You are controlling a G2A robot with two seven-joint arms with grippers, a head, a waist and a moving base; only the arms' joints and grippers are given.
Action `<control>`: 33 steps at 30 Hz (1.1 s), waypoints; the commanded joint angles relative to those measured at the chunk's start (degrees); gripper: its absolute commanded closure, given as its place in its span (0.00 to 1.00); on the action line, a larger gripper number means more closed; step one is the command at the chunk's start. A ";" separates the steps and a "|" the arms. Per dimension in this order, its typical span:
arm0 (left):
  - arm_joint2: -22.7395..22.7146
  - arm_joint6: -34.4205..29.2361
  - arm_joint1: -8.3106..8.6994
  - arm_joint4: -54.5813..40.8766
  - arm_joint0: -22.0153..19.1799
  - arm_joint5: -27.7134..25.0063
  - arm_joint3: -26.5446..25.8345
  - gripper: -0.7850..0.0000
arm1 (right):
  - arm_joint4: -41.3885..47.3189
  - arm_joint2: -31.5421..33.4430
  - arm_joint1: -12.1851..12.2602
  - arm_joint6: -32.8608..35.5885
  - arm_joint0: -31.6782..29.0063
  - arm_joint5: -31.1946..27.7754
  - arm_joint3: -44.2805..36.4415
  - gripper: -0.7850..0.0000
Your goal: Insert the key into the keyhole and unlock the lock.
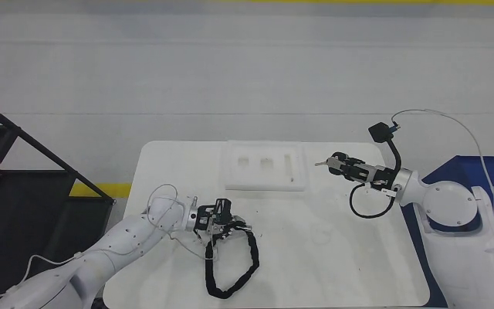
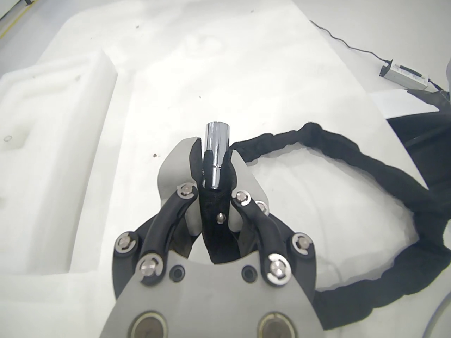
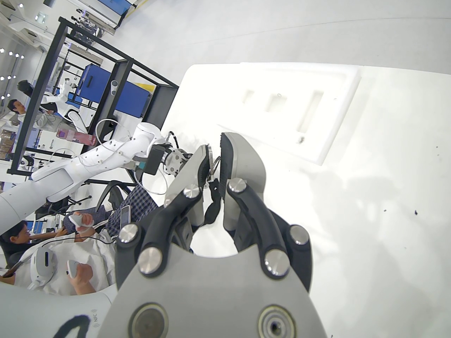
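My left gripper (image 2: 215,156): jaws clamped on the lock (image 2: 217,135), black chain (image 2: 387,177) looped toward the table (image 1: 347,255) front-left corner. My right gripper (image 3: 215,152): jaws pinching the key (image 3: 212,172), over the right side.

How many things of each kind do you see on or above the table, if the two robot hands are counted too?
Lock: 1
Key: 1
White foam tray: 1
Hands: 2, the left hand shut on the lock, the right hand shut on the key
Total: 5
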 commanded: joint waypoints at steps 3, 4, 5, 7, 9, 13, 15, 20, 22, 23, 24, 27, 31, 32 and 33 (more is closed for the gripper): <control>-1.57 6.85 1.36 1.13 0.64 -1.76 -2.73 1.00 | 0.00 0.00 0.00 0.00 0.00 0.00 0.00 1.00; -2.00 8.42 1.72 1.62 0.69 -2.15 -3.24 1.00 | 0.00 0.00 0.00 0.00 0.00 0.00 0.00 1.00; -2.40 10.10 2.05 2.02 0.77 -2.54 -3.83 1.00 | 0.00 0.00 0.00 0.00 0.00 0.00 0.00 1.00; -3.10 12.05 2.67 2.20 1.02 -2.12 -5.12 1.00 | 0.00 0.00 0.00 0.00 0.00 0.00 0.00 1.00; -3.34 12.80 3.23 0.82 1.35 -1.38 -7.20 1.00 | 0.00 0.00 0.00 0.00 0.00 0.00 0.00 1.00; -3.09 13.67 4.43 -3.53 1.18 -0.52 -10.62 1.00 | 0.12 -0.29 -0.02 -0.70 -0.38 -0.06 -0.12 1.00; -2.86 14.26 5.02 -4.87 0.69 0.08 -12.21 1.00 | 1.32 -0.81 0.03 -0.17 -0.68 0.34 -0.09 1.00; -1.80 16.56 6.47 -8.54 -0.47 2.37 -15.86 1.00 | 4.77 -1.88 0.24 3.08 0.11 2.47 -0.07 1.00; -1.12 17.81 6.91 -9.44 -1.22 3.62 -17.18 1.00 | 6.47 -2.38 0.31 4.39 0.52 2.79 -0.33 1.00; -0.67 18.60 7.11 -9.38 -1.73 4.40 -17.59 1.00 | 7.55 -2.68 0.33 5.10 0.63 2.81 -0.51 1.00; -0.09 19.71 7.25 -9.44 -2.20 5.51 -18.00 1.00 | 8.87 -2.95 0.36 5.97 0.77 2.79 -0.66 1.00; 2.53 22.67 7.49 -9.62 -4.02 8.47 -18.05 1.00 | 11.36 -3.43 0.54 8.42 1.18 2.59 -1.05 1.00; 7.17 25.64 7.29 -11.37 -7.14 11.43 -17.07 1.00 | 12.37 -3.91 0.90 11.10 1.69 2.11 -1.26 1.00; 8.37 26.34 7.17 -11.93 -7.96 12.13 -16.72 1.00 | 12.56 -3.97 0.97 11.36 1.81 2.04 -1.17 1.00; 9.47 27.04 7.05 -12.46 -8.79 12.84 -16.05 1.00 | 12.63 -4.11 1.05 11.71 1.90 1.93 -1.06 1.00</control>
